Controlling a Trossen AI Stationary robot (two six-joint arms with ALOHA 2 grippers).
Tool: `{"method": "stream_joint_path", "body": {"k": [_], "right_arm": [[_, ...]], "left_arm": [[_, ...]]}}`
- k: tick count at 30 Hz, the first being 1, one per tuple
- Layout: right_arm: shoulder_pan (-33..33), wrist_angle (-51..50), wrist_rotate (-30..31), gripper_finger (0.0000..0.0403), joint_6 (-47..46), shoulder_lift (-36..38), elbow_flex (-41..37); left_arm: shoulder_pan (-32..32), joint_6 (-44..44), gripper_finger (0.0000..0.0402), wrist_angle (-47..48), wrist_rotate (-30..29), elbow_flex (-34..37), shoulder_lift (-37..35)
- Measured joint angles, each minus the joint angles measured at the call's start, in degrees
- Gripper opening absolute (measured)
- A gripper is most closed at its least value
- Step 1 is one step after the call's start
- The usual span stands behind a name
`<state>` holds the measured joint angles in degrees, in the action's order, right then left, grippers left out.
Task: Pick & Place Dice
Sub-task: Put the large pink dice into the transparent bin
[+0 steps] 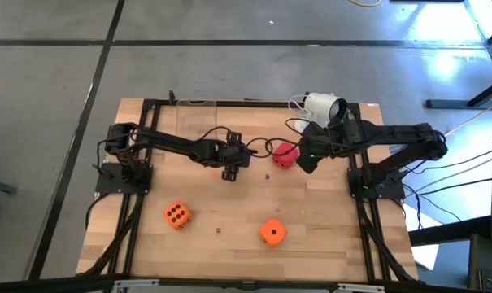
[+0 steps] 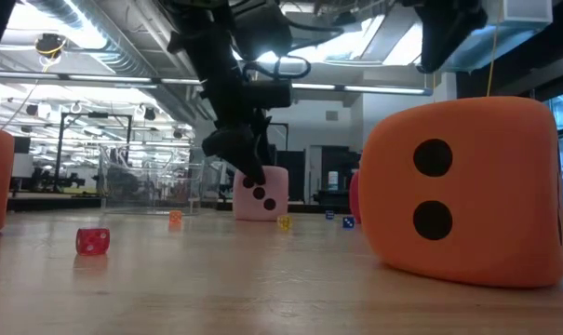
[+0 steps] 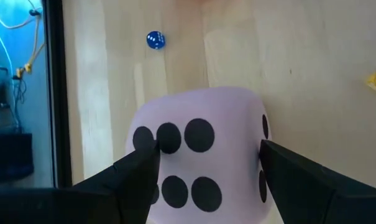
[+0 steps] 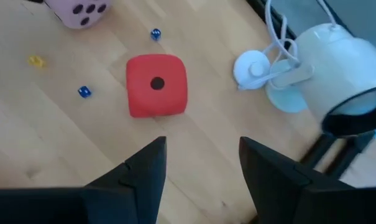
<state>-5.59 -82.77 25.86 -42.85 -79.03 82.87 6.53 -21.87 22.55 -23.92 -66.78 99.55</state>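
Observation:
The pale pink die (image 3: 200, 143) sits flat on the table, also seen in the low view (image 2: 267, 197). My left gripper (image 3: 206, 180) is open and comes down over it from above, one finger on each side of it. In the high view my left gripper (image 1: 232, 163) hides this die. The red die (image 4: 156, 84) rests on the table near the far edge (image 1: 285, 155). My right gripper (image 4: 203, 168) is open just right of it, above the table, touching nothing. Two orange dice (image 1: 177, 215) (image 1: 272, 232) lie nearer the near edge. My left gripper's fingers (image 3: 138, 177) stand at two opposite sides of the pink die's upper part (image 3: 256, 143), pointing down from above. I cannot tell whether they touch it. The die stays upright with its bottom face on the table.
A white camera-like device (image 1: 323, 106) with cables stands at the far edge, right of the red die. Tiny blue (image 3: 155, 40), yellow (image 4: 35, 61) and red (image 2: 93, 241) dice are scattered on the wood. Black frame rails (image 1: 136, 228) run along both sides of the table.

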Motion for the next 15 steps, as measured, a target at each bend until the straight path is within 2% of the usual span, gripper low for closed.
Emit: {"method": "stream_joint_path", "body": {"k": [4, 10, 12, 15], "right_arm": [[0.2, 3.8, -1.2, 0.0201, -0.3, 1.5, -3.1], [0.0, 4.8, -2.8, 0.0201, -1.8, 2.3, -4.8], [-0.4, 4.8, -2.7, 0.0201, -2.1, 2.3, -4.8], [-0.7, 5.0, -1.9, 0.0201, -1.9, 2.3, -4.8]], "left_arm": [[0.5, -1.2, 0.0272, 0.0, -0.5, 0.0, 1.1], [-0.6, -5.9, 0.027, 1.3, -6.1, -0.2, 5.8], [-1.2, -6.3, 0.0263, 1.4, -8.1, -0.2, 6.6], [-1.2, -6.1, 0.0237, 0.9, -7.3, -0.1, 7.3]]}}
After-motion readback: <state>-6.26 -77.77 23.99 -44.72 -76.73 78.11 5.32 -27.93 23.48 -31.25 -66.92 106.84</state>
